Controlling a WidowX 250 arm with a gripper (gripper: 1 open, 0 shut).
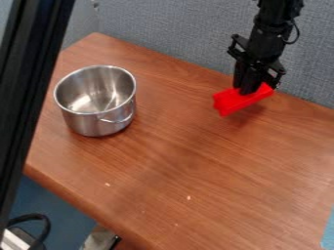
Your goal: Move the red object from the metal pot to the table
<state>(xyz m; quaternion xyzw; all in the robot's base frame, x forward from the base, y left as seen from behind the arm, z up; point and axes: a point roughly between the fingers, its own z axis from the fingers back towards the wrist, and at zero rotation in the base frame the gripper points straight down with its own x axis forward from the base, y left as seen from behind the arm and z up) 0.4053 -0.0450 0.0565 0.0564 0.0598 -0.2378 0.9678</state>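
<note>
The table (170,166) is a broad slab of brown wood with a reddish grain running across it, its edge smooth and its far-left corner rounded off. On its left part stands the metal pot (96,99), round and straight-sided, of shiny silver steel with a rolled rim; its polished inside catches pale reflections and holds nothing, and a small handle shows on the side facing the camera. Well apart from it, toward the right and far side of the tabletop, held just above the wood, is the red object (243,99), a small bright oblong block with flat faces and a plain plastic look (it casts a thin dark shadow under its near edge, so whether it hangs fully level or tilts a little cannot be told). The black arm comes down from the top edge of the view, jointed and matte, with a cable loop along it, and its gripper (256,84) points straight down at the block's far end; the narrow dark fingers are drawn together and clamped on the top of the red object. Behind the table hangs a grey, faintly textured backdrop, and a dark blurred bar (33,107) slants across the left of the view, close to the lens
</note>
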